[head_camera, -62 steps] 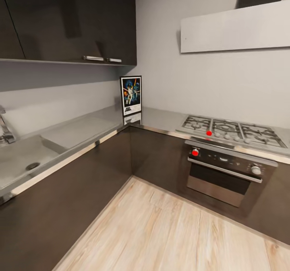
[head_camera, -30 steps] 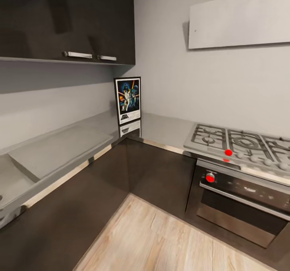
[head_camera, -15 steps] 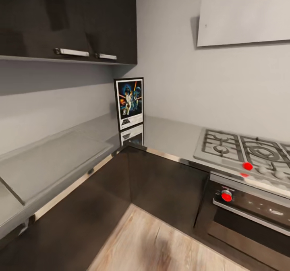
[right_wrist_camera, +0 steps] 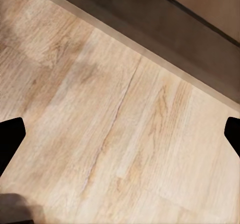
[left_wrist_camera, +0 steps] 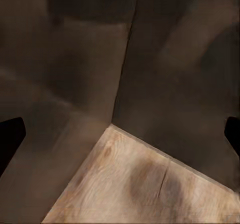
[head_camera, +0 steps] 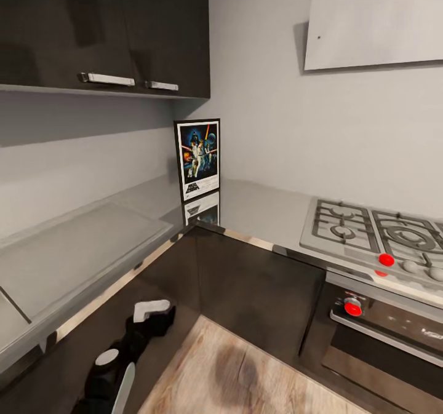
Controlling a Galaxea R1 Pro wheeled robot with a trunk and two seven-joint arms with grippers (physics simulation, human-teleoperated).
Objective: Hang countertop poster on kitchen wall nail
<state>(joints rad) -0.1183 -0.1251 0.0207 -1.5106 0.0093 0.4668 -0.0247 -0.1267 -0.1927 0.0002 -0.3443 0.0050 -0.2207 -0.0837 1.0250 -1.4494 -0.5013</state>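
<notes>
Poster [head_camera: 198, 158] upright on counter [head_camera: 258, 208] corner, ungrasped.
Left end effector [head_camera: 151, 310] newly raised, well below poster; both end effectors released, empty; view closer.

- my left arm [head_camera: 126, 352] is cut by the bottom edge of the head view, its fingers visible.
- the hob [head_camera: 381, 232] and oven [head_camera: 394, 334] run off the right edge.
- the small text on the poster [head_camera: 198, 159] i cannot read.
</notes>
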